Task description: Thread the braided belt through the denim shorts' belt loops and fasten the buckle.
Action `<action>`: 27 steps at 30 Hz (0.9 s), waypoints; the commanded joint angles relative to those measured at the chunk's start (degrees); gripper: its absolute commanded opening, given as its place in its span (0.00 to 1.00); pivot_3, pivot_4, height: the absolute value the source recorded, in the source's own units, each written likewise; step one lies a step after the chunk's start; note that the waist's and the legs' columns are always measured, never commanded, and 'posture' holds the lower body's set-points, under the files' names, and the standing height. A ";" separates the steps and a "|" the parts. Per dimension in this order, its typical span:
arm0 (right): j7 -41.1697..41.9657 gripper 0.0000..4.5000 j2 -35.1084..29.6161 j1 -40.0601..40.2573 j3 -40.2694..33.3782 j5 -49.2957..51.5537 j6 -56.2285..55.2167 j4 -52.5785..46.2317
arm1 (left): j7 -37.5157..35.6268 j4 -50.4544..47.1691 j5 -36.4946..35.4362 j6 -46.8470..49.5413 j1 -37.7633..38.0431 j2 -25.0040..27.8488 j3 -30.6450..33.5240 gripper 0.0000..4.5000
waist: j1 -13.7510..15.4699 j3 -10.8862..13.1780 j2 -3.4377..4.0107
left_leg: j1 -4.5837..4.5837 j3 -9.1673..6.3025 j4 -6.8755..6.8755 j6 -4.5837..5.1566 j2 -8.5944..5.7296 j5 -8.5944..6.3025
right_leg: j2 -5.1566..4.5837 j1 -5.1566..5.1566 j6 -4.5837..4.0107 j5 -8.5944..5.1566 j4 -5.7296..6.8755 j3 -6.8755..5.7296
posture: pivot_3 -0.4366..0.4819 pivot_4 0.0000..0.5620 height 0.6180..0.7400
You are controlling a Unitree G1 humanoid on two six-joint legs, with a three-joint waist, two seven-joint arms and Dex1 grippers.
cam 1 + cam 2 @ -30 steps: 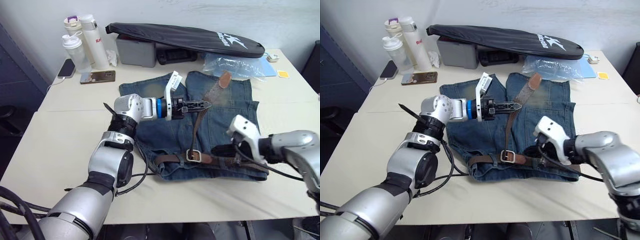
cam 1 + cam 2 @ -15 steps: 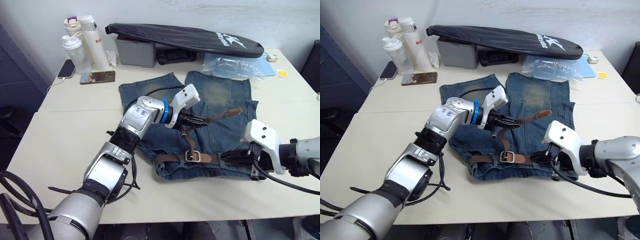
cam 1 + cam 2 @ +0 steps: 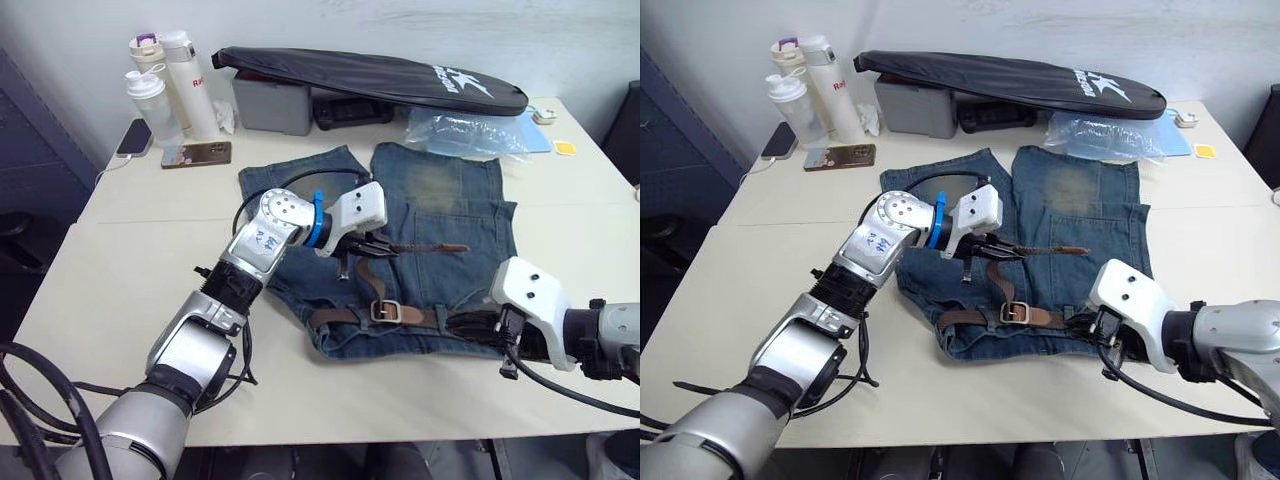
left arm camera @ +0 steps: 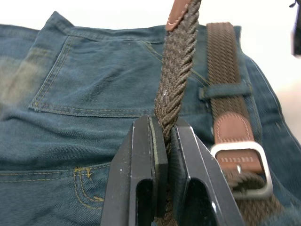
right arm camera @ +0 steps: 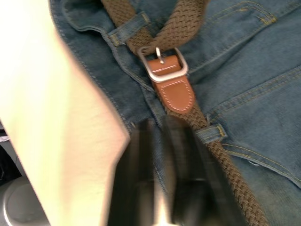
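The denim shorts are spread at the tabletop's middle, waistband toward the near edge. The braided belt is clamped in the left gripper, its free end stretched toward the right edge, beyond the buckle. The right gripper is held at the waistband; it is nearly closed; whether it is opening or closing cannot be told.

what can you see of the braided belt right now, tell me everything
The braided belt is a narrow dark-brown woven strap with reddish-brown leather trim. It lies along the waistband of the denim shorts, passing under belt loops, and runs through its silver buckle. From the buckle its free end rises to the left claw, which pinches it, then stretches out flat over the shorts toward the robot's right.
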 commanded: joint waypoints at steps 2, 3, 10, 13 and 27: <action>-1.42 0.60 -2.84 2.81 -1.33 -3.44 -4.46 -3.55 | -3.15 0.08 3.54 -9.70 0.51 2.77 -1.90 0.00 | 0.00 0.00 0.01 | 0.01 0.00 0.00 0.01 0.00 0.00 | 0.00 0.00 -0.01 0.01 0.02 0.01 | 0.48 0.27 0.22; -1.69 0.71 -3.15 3.20 -1.08 -4.25 -5.46 -3.76 | -3.35 0.55 3.94 -10.60 0.48 3.01 -1.99 0.00 | 0.01 0.00 0.03 | 0.00 0.00 0.00 0.01 0.00 0.00 | 0.00 -0.02 -0.01 0.01 0.03 0.01 | 0.48 0.27 0.22; -9.30 0.90 -1.97 9.64 12.46 -21.57 -23.56 -1.82 | -4.79 5.93 8.15 -19.40 -1.21 5.02 -2.80 0.00 | -0.13 0.02 -0.01 | 0.00 0.07 -0.03 0.01 -0.01 0.01 | -0.01 -0.09 0.00 0.00 0.08 0.03 | 0.48 0.27 0.22; -11.35 0.90 -0.86 10.66 17.23 -26.87 -28.40 -0.67 | -5.30 6.66 9.04 -21.41 -1.13 5.25 -2.79 0.00 | -0.15 0.02 -0.01 | 0.00 0.07 0.01 0.00 -0.02 0.02 | -0.03 -0.09 0.00 0.01 0.15 0.04 | 0.48 0.27 0.22; -14.98 0.90 3.94 7.26 27.31 -40.35 -33.35 6.24 | -5.29 9.16 11.91 -24.92 -1.34 4.87 -2.55 0.00 | -0.33 -0.01 0.02 | -0.01 0.02 0.20 0.00 0.01 0.02 | -0.02 -0.10 0.00 0.01 0.33 0.03 | 0.48 0.27 0.22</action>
